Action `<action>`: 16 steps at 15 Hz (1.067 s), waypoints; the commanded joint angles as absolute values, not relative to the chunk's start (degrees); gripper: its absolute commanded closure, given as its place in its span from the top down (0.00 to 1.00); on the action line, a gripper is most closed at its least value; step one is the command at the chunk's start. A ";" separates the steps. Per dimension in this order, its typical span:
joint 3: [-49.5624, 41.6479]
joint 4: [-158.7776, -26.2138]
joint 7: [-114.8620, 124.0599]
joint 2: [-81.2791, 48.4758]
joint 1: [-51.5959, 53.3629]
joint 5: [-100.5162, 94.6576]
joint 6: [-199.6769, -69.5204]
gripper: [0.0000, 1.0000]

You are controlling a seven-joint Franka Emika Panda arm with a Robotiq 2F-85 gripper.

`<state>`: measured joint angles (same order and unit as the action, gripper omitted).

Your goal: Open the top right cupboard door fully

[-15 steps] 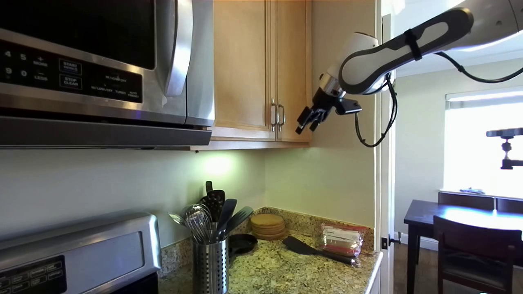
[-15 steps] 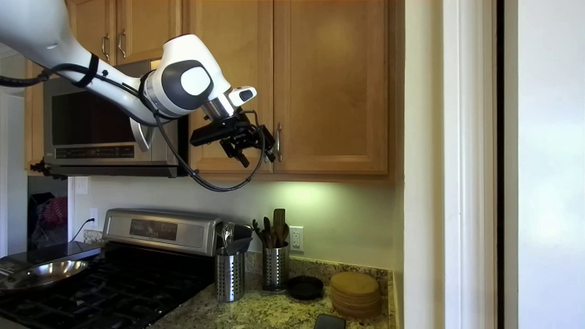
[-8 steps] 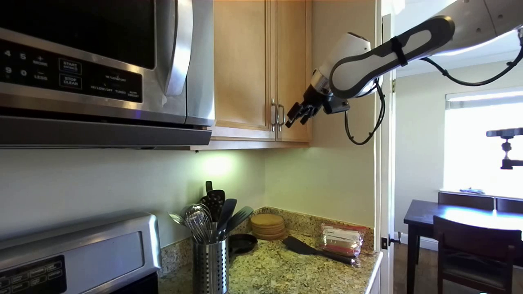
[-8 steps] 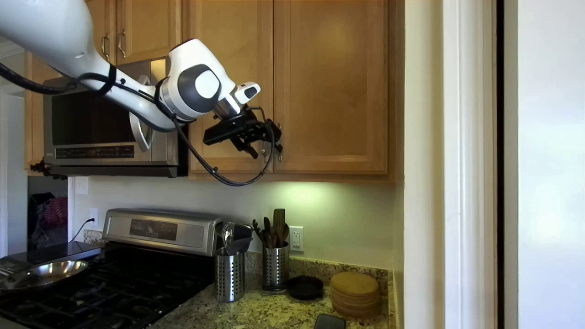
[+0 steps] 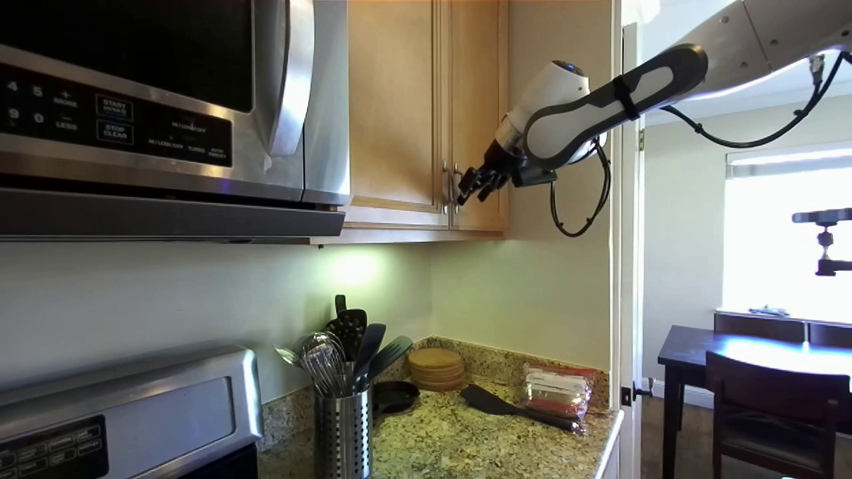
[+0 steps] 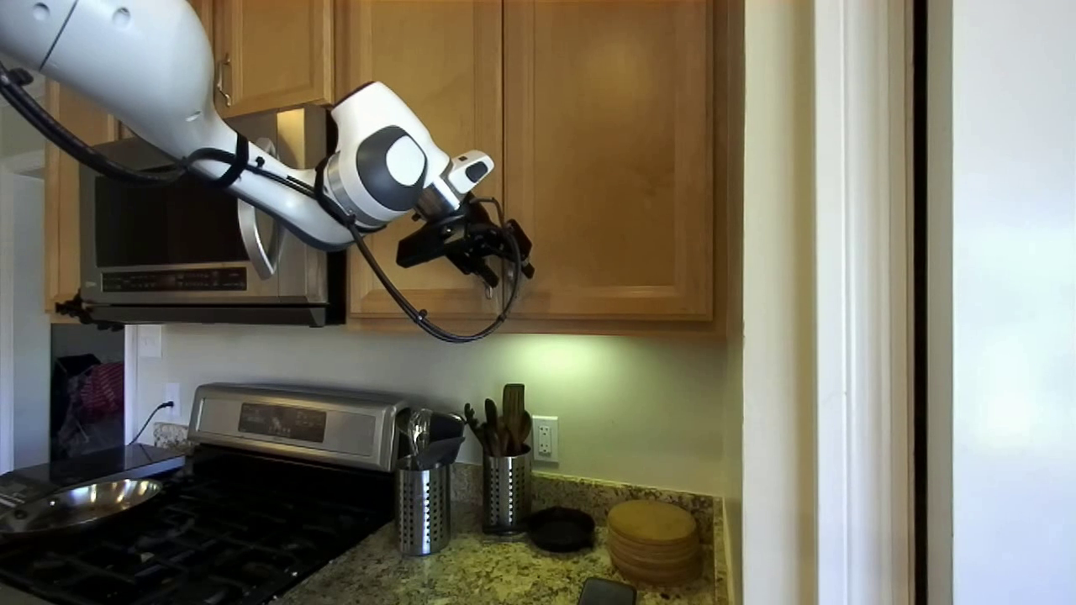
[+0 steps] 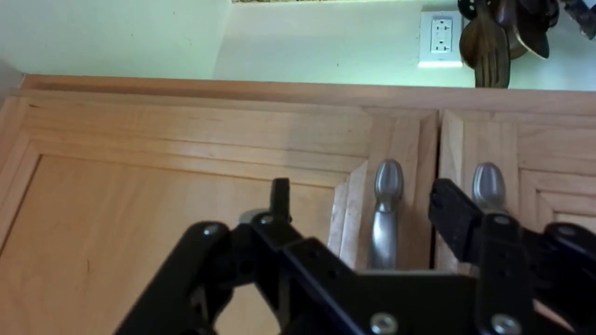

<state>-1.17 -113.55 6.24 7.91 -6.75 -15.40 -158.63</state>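
The top right cupboard door is a shut light-wood panel, also seen in an exterior view and at the left of the wrist view. Its vertical silver handle lies between my spread fingers in the wrist view. In an exterior view the handle is partly behind a fingertip; elsewhere my gripper mostly covers it. My gripper is open and empty, tilted downward, at the handle's height in both exterior views. I cannot tell whether a finger touches the handle.
The neighbouring door has its own handle, close behind my right finger in the wrist view. A microwave is beside it. A side wall adjoins the cupboard. Utensil holders stand on the counter below.
My arm and gripper have moved toward the cupboard, to the left in one exterior view and to the right in another, coming up to the handle. The gripper stays open and the door stays shut.
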 commanded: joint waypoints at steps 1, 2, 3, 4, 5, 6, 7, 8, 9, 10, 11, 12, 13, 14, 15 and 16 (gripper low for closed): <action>-0.95 -110.76 10.05 6.53 -7.27 -15.69 -159.68 0.47; -1.02 -110.34 10.40 6.41 -7.04 -14.96 -159.61 0.42; -1.07 -110.10 10.63 6.34 -6.82 -14.17 -159.64 0.34; -1.11 -109.86 10.64 6.27 -6.53 -13.17 -159.49 0.28; -1.06 -109.78 10.42 6.57 -6.08 -11.85 -158.95 0.23; -1.02 -109.77 10.21 6.62 -5.82 -10.76 -158.86 0.16; -1.37 -109.78 9.18 6.70 -5.07 -8.70 -158.96 0.09; -1.33 -109.76 9.17 6.73 -4.85 -7.64 -159.04 0.07; -1.38 -109.81 8.68 6.79 -4.58 -6.39 -159.02 0.06; -1.45 -109.99 8.34 6.80 -4.55 -5.54 -159.20 0.06; -1.50 -110.14 7.35 6.92 -4.36 -4.61 -159.15 0.09; -1.60 -110.21 6.37 6.93 -4.26 -3.97 -159.09 0.09; -1.78 -110.93 3.71 7.34 -3.68 -2.43 -158.69 0.09; -1.94 -111.34 1.92 7.59 -3.53 -1.36 -158.31 0.09; -2.45 -112.30 -0.85 8.33 -3.30 0.50 -157.29 0.09; -2.74 -112.71 -2.22 8.68 -3.45 1.14 -157.03 0.09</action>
